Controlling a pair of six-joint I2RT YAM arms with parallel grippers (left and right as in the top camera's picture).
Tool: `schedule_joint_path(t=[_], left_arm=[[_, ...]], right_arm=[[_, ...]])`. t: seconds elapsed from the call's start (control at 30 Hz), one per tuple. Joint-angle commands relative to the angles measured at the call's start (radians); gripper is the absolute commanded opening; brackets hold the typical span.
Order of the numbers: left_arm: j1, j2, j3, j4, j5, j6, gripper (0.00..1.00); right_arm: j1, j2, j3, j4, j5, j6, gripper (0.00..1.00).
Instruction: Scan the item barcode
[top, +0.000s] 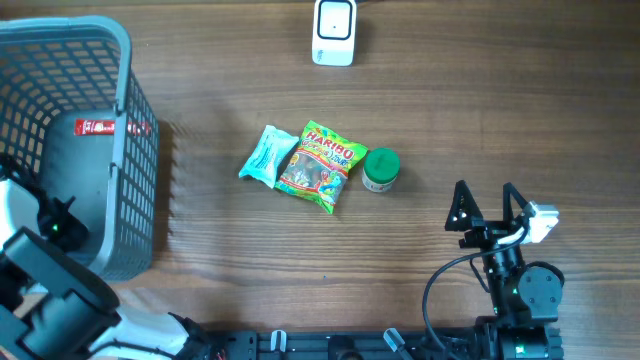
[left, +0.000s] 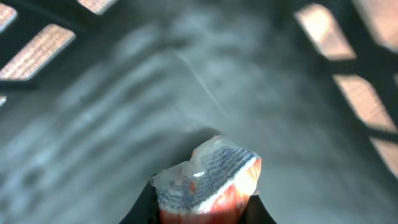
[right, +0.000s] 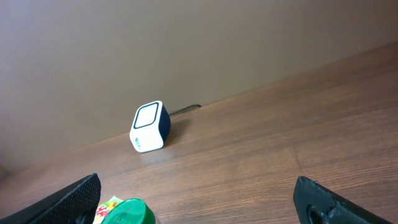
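Your left gripper (left: 202, 214) is down inside the grey basket (top: 125, 60), which stands at the bench's (top: 520, 100) left edge, towards the far-left corner. In the left wrist view, its 2 dark fingers are clamped on a crumpled red-and-white packet (left: 208, 171). The packet's end has fine blue print and sticks up between them, with the basket's blurred floor and slotted walls behind it. You cannot read a barcode on it from here.

From overhead you also see a red strip with white print (top: 113, 127) at the basket's right wall. You cannot tell whether it lies inside the basket or is stuck to the wall.

The scanner (top: 334, 31), a small white block with a dark face, sits at the bench's far edge, about midway along it. It is well apart from the basket.

3 more items lie together at the middle of the bench:
- A pale blue pouch (top: 268, 157) is on the left.
- A green Haribo bag (top: 322, 166) touches the pouch and partly overlaps it.
- A green-lidded jar (top: 381, 170) stands upright just beside the bag's right side.

Your right gripper (top: 487, 205) hovers about halfway between the bench's front and far edges, right of the jar. Its fingers (right: 74, 196) are spread wide apart with nothing between them. Its wrist camera looks past the jar's lid towards the scanner.
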Motion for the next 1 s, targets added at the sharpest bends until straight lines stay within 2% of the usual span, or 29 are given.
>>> schedule_joint_path(t=[0.0,0.07,0.13,0.2,0.27,0.3,0.43,0.5,0.57,0.63,0.77,0.97], left_arm=[[-0.003,-0.164,0.174,0.004,0.115,0.224,0.04],[-0.013,-0.238,0.291,0.003,0.199,0.335,0.04],[-0.020,-0.303,0.397,0.004,0.288,0.362,0.04],[-0.033,-0.377,0.517,0.037,0.444,0.366,0.04],[-0.085,-0.446,0.596,0.122,0.628,0.421,0.05],[-0.145,-0.479,0.607,0.159,0.680,0.461,0.05],[-0.484,-0.504,0.606,0.181,0.621,0.602,0.08],[-0.775,-0.441,0.606,0.166,0.513,0.691,0.08],[-0.946,-0.370,0.606,0.167,0.419,0.698,0.04],[-1.152,-0.219,0.606,0.207,0.329,0.698,0.04],[-1.345,0.044,0.606,0.315,0.369,0.690,0.08],[-1.498,0.333,0.606,0.409,0.426,0.690,0.09]], right_arm=[[0.003,-0.002,-0.001,0.003,0.010,0.006,1.00],[0.003,-0.002,-0.001,0.003,0.010,0.006,1.00],[0.003,-0.002,-0.001,0.003,0.010,0.006,1.00],[0.003,-0.002,-0.001,0.003,0.010,0.006,1.00],[0.003,-0.002,-0.001,0.003,0.010,0.006,1.00],[0.003,-0.002,-0.001,0.003,0.010,0.006,1.00],[0.003,-0.002,-0.001,0.003,0.010,0.006,1.00],[0.003,-0.002,-0.001,0.003,0.010,0.006,1.00],[0.003,-0.002,-0.001,0.003,0.010,0.006,1.00],[0.003,-0.002,-0.001,0.003,0.010,0.006,1.00],[0.003,-0.002,-0.001,0.003,0.010,0.006,1.00],[0.003,-0.002,-0.001,0.003,0.010,0.006,1.00]])
